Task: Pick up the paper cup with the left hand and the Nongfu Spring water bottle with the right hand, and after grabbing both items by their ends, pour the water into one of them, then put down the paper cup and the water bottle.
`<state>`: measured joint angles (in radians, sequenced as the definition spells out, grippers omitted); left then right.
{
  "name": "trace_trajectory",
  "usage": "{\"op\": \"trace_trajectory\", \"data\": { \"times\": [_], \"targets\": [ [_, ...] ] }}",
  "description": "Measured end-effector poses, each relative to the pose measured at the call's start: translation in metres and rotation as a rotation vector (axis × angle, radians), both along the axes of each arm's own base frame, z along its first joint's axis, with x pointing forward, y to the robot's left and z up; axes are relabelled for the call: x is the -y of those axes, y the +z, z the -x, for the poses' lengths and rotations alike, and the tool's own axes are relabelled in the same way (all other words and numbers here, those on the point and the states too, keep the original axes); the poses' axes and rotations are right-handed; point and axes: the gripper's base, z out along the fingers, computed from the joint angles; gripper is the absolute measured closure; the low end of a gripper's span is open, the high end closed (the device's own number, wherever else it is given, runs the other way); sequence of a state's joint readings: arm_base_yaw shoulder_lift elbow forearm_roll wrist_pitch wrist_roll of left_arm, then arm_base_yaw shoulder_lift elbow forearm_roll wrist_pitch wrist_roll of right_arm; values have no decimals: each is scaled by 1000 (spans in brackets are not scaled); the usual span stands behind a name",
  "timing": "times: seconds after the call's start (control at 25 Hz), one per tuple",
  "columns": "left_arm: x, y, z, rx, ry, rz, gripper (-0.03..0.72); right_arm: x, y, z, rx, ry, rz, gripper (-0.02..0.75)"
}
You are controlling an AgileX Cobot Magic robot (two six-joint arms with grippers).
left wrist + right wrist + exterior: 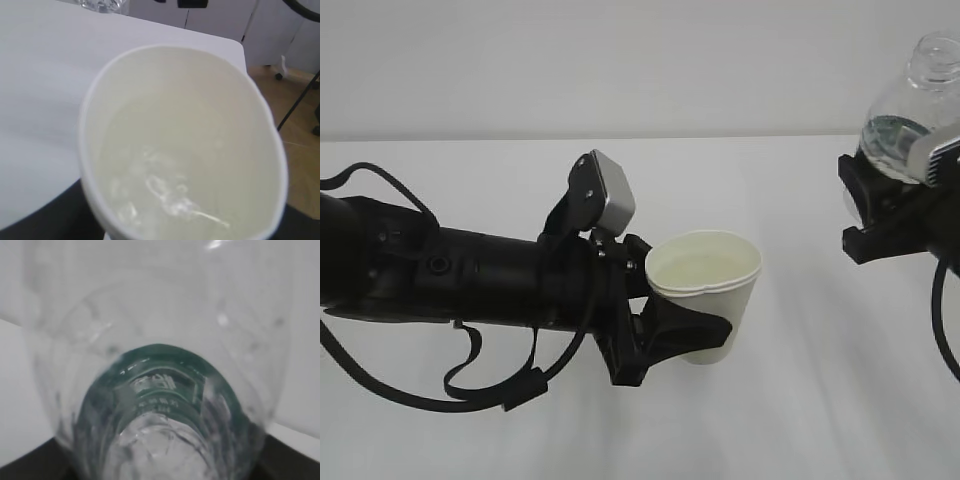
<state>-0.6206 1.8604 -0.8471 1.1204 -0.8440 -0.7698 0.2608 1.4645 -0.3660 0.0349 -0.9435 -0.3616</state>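
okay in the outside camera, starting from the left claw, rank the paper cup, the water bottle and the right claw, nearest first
1. Paper cup: held in the left claw, centre.
2. Right claw: far right, apart from the cup.
3. Water bottle: top right, gripped there, its neck reaching farthest.

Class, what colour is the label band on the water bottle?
Dark green label band on the water bottle; right wrist view shows it best.

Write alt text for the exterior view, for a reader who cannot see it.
The left hand holds a white paper cup upright by its lower part above a white table. At the upper right, the right hand holds a clear water bottle, neck up, apart from the cup.
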Motion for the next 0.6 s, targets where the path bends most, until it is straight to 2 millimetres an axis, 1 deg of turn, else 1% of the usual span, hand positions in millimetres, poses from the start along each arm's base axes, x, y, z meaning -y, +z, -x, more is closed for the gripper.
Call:
{"op": "trace_trajectory", "data": {
  "times": [0.24,0.6],
  "targets": [
    [-7,1,-9,2,49,9,242,1,-10,-5,-8,-27,-55,300],
    [-20,4,-27,57,165,36,242,4,-17,-9,-8,-72,-92,301]
  ]
}}
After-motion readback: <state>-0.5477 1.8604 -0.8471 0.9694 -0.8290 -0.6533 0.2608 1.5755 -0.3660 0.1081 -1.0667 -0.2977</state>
